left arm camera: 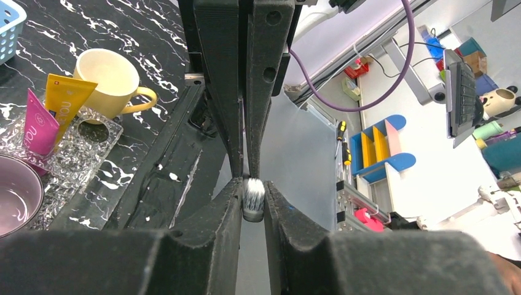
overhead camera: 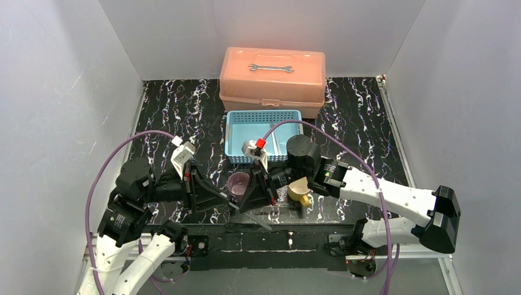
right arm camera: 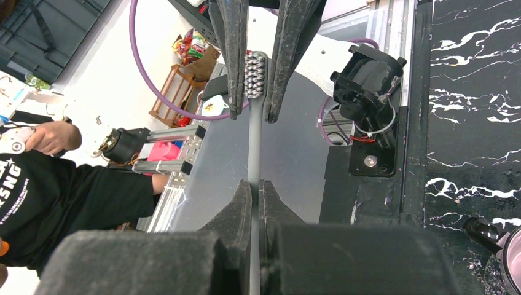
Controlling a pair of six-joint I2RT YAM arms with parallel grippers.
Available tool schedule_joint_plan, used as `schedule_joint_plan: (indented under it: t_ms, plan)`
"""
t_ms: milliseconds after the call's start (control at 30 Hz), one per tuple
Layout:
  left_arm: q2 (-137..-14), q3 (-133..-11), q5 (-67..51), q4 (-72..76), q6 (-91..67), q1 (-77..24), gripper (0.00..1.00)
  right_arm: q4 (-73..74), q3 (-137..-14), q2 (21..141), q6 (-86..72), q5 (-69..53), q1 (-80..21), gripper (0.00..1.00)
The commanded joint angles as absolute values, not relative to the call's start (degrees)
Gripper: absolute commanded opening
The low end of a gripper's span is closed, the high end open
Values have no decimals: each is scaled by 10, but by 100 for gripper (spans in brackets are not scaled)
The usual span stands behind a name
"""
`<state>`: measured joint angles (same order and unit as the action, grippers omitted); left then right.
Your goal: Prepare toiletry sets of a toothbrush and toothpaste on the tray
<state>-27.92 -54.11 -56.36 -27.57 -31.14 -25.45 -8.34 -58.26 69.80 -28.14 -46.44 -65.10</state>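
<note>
Right hand [right arm camera: 255,185] pinching toothbrush [right arm camera: 253,138] handle, left hand [left arm camera: 252,189] clamping bristles, handle end hidden

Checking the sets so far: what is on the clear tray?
A magenta tube and a yellow tube sit side by side on the clear tray; the purple mug covers one end, so that part cannot be seen.

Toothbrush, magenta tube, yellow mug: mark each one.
toothbrush [right arm camera: 254,141], right wrist view, on the grey handle.
magenta tube [left arm camera: 39,128], left wrist view, on its flat body.
yellow mug [left arm camera: 110,80], left wrist view, on its inner wall.
</note>
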Motion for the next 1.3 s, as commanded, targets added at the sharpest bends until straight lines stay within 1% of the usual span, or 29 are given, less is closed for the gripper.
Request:
schedule_joint_plan:
  t_ms: [0, 167, 233, 267, 300, 367, 433, 500, 633, 767, 900, 1067, 1267]
  plan:
    - [-277, -563, -573, -283, -299, -255, 15, -109, -578, 697, -277, -460, -656, 1]
    - [-278, -565, -565, -293, -292, -255, 0, -102, -576, 694, -271, -459, -657, 1]
    - [-278, -564, -562, -296, -290, -255, 0, -97, -576, 692, -266, -455, -657, 1]
    - [-277, -563, -564, -296, -289, -255, 0, -92, -576, 691, -263, -453, -657, 5]
    - [-278, -563, -564, -297, -289, -255, 0, -87, -576, 689, -260, -451, -657, 11]
    - [-278, -564, -558, -303, -288, -255, 0, -79, -573, 681, -253, -442, -657, 27]
    - [-280, -569, -547, -320, -281, -255, 0, -72, -571, 670, -247, -420, -657, 35]
    - [-284, -573, -542, -334, -275, -255, 0, -64, -570, 657, -241, -397, -657, 45]
    - [-286, -576, -526, -352, -270, -255, 0, -21, -577, 636, -219, -352, -657, 57]
    - [-291, -578, -506, -369, -268, -255, 0, 23, -583, 614, -208, -283, -656, 61]
    - [-294, -587, -474, -393, -264, -255, 0, 44, -579, 589, -207, -207, -655, 62]
    - [-310, -597, -430, -418, -264, -256, 0, 69, -578, 562, -209, -100, -655, 62]
    - [-328, -598, -381, -434, -257, -256, 0, 91, -575, 550, -207, -22, -655, 61]
